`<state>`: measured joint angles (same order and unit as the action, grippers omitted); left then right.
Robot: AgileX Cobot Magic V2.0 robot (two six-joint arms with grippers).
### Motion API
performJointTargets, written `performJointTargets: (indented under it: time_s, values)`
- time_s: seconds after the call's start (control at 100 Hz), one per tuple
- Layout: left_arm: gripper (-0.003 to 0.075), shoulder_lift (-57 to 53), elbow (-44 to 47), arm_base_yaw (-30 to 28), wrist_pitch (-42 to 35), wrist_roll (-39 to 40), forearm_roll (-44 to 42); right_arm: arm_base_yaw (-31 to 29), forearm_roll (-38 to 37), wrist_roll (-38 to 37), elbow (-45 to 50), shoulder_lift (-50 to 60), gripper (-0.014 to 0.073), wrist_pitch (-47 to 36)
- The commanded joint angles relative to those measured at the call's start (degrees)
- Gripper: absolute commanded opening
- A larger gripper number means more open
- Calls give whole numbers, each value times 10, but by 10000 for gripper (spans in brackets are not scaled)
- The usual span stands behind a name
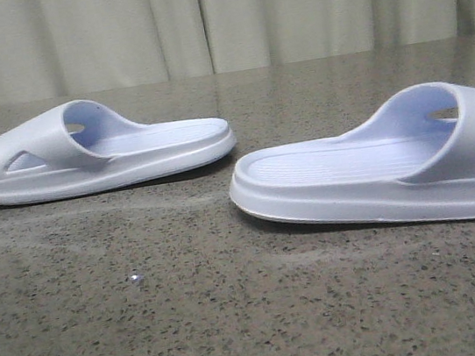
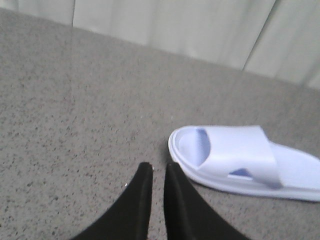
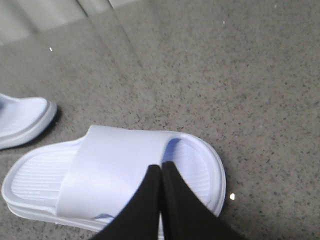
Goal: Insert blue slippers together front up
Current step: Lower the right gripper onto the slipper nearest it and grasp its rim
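The left gripper [image 2: 159, 172] and right gripper [image 3: 161, 172] are seen closed, the left beside and the right over ribbed foam slippers [image 1: 97, 153] on speckled stone table [image 1: 240, 319].

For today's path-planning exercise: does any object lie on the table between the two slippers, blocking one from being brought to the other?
Nothing visible does. In the front view the left slipper and the right slipper lie apart, soles down, with only a bare stretch of speckled table between them. Both grippers, the left gripper and the right gripper, also have no object before them.
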<state>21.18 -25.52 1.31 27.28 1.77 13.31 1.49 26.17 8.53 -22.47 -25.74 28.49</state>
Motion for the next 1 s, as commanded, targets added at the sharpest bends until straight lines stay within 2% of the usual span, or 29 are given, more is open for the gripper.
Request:
performJointTargets:
  time_s: [0.0, 0.17, 0.24, 0.36, 0.41, 0.48, 0.57, 0.78, 0.99]
  values:
    - [16, 59, -43, 4, 14, -24, -2, -3, -16, 3, -57, -66, -78, 18]
    - [24, 101, -54, 4, 26, -51, 33, -3, -21, 3, -91, -129, -77, 74]
    - [71, 110, -54, 4, 27, -75, 57, -3, -29, 3, -95, -133, -69, 80]
    - [246, 127, -54, 4, 26, -80, 83, -3, -53, 3, -97, -133, 38, 86]
    - [340, 136, -54, 4, 22, -80, 89, -3, -64, 3, -97, -133, 120, 86]
    - [414, 147, -54, 4, 14, -80, 101, -3, -76, 3, -97, -135, 222, 85]
    - [422, 158, -54, 4, 6, -81, 119, -6, -87, 3, -97, -140, 282, 80]
    - [422, 182, -54, 4, 2, -96, 133, -53, -86, 3, -103, -193, 280, 95]
    - [422, 200, -54, 4, 2, -113, 145, -59, -73, 11, -136, -245, 279, 92]
